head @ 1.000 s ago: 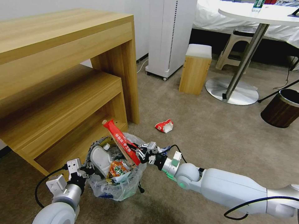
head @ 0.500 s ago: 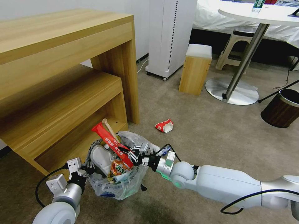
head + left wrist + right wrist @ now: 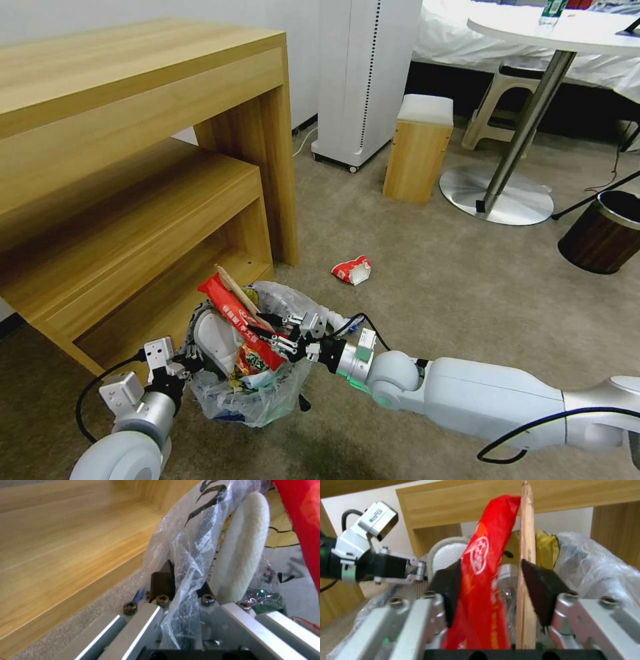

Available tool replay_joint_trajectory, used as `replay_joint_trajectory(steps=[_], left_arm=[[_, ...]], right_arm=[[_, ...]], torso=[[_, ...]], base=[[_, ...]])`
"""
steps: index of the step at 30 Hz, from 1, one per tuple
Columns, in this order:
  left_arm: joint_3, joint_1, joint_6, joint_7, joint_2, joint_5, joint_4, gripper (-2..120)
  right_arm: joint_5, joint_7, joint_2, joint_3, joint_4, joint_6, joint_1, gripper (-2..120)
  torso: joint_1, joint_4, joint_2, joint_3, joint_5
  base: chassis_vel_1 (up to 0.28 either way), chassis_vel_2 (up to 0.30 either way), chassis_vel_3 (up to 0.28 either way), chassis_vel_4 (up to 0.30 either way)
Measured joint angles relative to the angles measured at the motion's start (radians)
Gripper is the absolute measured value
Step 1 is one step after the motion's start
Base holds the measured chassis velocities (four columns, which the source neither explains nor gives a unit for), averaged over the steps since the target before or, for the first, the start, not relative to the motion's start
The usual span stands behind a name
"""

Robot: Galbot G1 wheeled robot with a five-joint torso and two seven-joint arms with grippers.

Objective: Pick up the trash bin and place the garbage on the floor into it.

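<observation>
The trash bin (image 3: 257, 400), black with a puffy clear bag, sits on the carpet by the wooden shelf. My left gripper (image 3: 180, 367) is shut on its rim; the bag and the black edge run between the fingers (image 3: 162, 580). The bin is full of garbage, with a white slipper (image 3: 213, 340) standing against the side my left gripper grips. Over the bin mouth, my right gripper (image 3: 277, 335) is opening around a long red wrapper (image 3: 483, 580) and a wooden stick (image 3: 526, 542), which lean up and away from it. More garbage, a red-white wrapper (image 3: 351, 270), lies on the floor beyond the bin.
A two-level wooden table (image 3: 133, 167) stands close on the left of the bin. Farther off are a white appliance (image 3: 367, 73), a small wooden stool (image 3: 418, 150), a round table's metal base (image 3: 497, 197) and a dark brown bin (image 3: 603, 233). Open carpet lies to the right.
My right gripper has moved left with the red wrapper and stick, which now lean lower over the bin. The left gripper and bin have stayed put.
</observation>
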State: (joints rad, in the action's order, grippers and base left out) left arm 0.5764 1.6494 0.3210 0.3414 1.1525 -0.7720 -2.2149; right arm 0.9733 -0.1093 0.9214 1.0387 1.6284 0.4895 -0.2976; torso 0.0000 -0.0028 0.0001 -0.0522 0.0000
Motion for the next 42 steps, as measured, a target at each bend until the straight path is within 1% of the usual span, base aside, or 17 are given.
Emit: replay_joint_trajectory(steps=[1, 2, 4, 5, 8, 9, 10, 12, 13, 20, 24, 28, 29, 32, 33, 36, 42], left_arm=[[0.000, 0.001, 0.000, 0.000, 0.000, 0.001, 0.001, 1], [0.000, 0.001, 0.000, 0.000, 0.000, 0.001, 0.001, 1], [0.000, 0.003, -0.001, -0.001, 0.000, 0.003, 0.002, 1], [0.000, 0.003, -0.001, -0.001, 0.000, 0.003, 0.002, 1], [0.001, 0.005, -0.002, -0.001, 0.000, 0.003, 0.002, 1], [0.001, 0.005, -0.002, -0.001, 0.000, 0.003, 0.002, 1], [0.002, 0.006, -0.002, -0.001, -0.001, 0.003, 0.002, 1], [0.003, 0.006, -0.003, -0.001, -0.002, 0.004, 0.002, 1], [0.003, 0.006, -0.003, -0.001, -0.002, 0.004, 0.002, 1], [0.001, 0.007, -0.003, 0.000, 0.003, 0.007, 0.001, 1], [0.004, 0.009, -0.004, 0.000, 0.003, 0.009, 0.006, 1], [0.006, 0.009, -0.004, -0.001, 0.000, 0.009, 0.009, 1], [0.006, 0.009, -0.004, -0.001, 0.000, 0.009, 0.009, 1], [0.008, 0.009, -0.005, -0.001, -0.002, 0.010, 0.011, 1], [0.008, 0.009, -0.005, -0.001, -0.002, 0.010, 0.011, 1], [0.010, 0.009, -0.008, -0.002, 0.002, 0.014, 0.012, 1], [0.010, 0.010, -0.009, -0.004, 0.010, 0.022, 0.013, 1]], right_arm=[[0.000, 0.006, 0.002, -0.003, 0.003, -0.001, 0.000, 57], [0.000, 0.006, 0.002, -0.003, 0.003, -0.001, 0.000, 57], [0.001, 0.033, 0.011, -0.014, 0.012, -0.006, -0.001, 68], [0.001, 0.033, 0.011, -0.014, 0.012, -0.006, -0.001, 68], [0.002, 0.062, 0.017, -0.034, 0.024, -0.019, -0.009, 83], [0.002, 0.062, 0.017, -0.034, 0.024, -0.019, -0.009, 83], [0.004, 0.070, 0.017, -0.047, 0.030, -0.024, -0.015, 89], [0.006, 0.073, 0.017, -0.056, 0.035, -0.028, -0.020, 92], [0.007, 0.075, 0.014, -0.062, 0.040, -0.031, -0.023, 98], [0.006, 0.081, 0.004, -0.075, 0.060, -0.034, -0.030, 100], [0.009, 0.122, 0.004, -0.149, 0.083, -0.050, -0.056, 100], [0.054, 0.247, -0.011, -0.320, 0.124, -0.146, -0.120, 100], [0.054, 0.247, -0.011, -0.320, 0.124, -0.146, -0.120, 100], [0.110, 0.368, -0.043, -0.418, 0.136, -0.231, -0.152, 100], [0.110, 0.368, -0.043, -0.418, 0.136, -0.231, -0.152, 100], [0.181, 0.478, -0.088, -0.460, 0.119, -0.332, -0.160, 100], [0.185, 0.524, -0.115, -0.465, 0.034, -0.372, -0.177, 100]], torso=[[0.000, 0.0000, 0.000, 0.000, 0.0000], [0.000, 0.0000, 0.000, 0.000, 0.0000], [0.000, 0.0001, 0.000, 0.000, 0.0000], [0.000, 0.0001, 0.000, 0.000, 0.0000], [0.000, 0.0001, 0.000, 0.000, 0.0000], [0.000, 0.0001, 0.000, 0.000, 0.0000], [0.000, 0.0001, 0.000, 0.000, 0.0000], [0.000, 0.0001, 0.000, 0.000, 0.0000], [0.000, 0.0001, 0.000, 0.000, 0.0000], [0.000, 0.0001, 0.000, 0.000, 0.0000], [0.000, 0.0001, 0.000, 0.000, 0.0000], [0.000, 0.0001, 0.000, 0.000, 0.0001], [0.000, 0.0001, 0.000, 0.000, 0.0001], [0.000, 0.0000, 0.000, 0.000, 0.0001], [0.000, 0.0000, 0.000, 0.000, 0.0001], [0.000, -0.0001, 0.000, 0.000, 0.0001], [0.000, 0.0001, 0.000, 0.000, 0.0003]], base=[[0.000, 0.000, 0.000, 0.000], [0.000, 0.000, 0.000, 0.000], [0.000, 0.000, 0.000, 0.000], [0.000, 0.000, 0.000, 0.000], [0.000, 0.000, 0.000, 0.000], [0.000, 0.000, 0.000, 0.000], [0.000, 0.000, 0.000, 0.000], [0.000, 0.000, 0.000, 0.000], [0.000, 0.000, 0.000, 0.000], [0.000, 0.000, 0.000, 0.000], [0.000, 0.000, 0.000, 0.000], [0.000, 0.000, 0.000, 0.000], [0.000, 0.000, 0.000, 0.000], [0.000, 0.000, 0.000, 0.000], [0.000, 0.000, 0.000, 0.000], [0.000, 0.000, 0.000, 0.000], [0.000, 0.000, 0.000, 0.000]])
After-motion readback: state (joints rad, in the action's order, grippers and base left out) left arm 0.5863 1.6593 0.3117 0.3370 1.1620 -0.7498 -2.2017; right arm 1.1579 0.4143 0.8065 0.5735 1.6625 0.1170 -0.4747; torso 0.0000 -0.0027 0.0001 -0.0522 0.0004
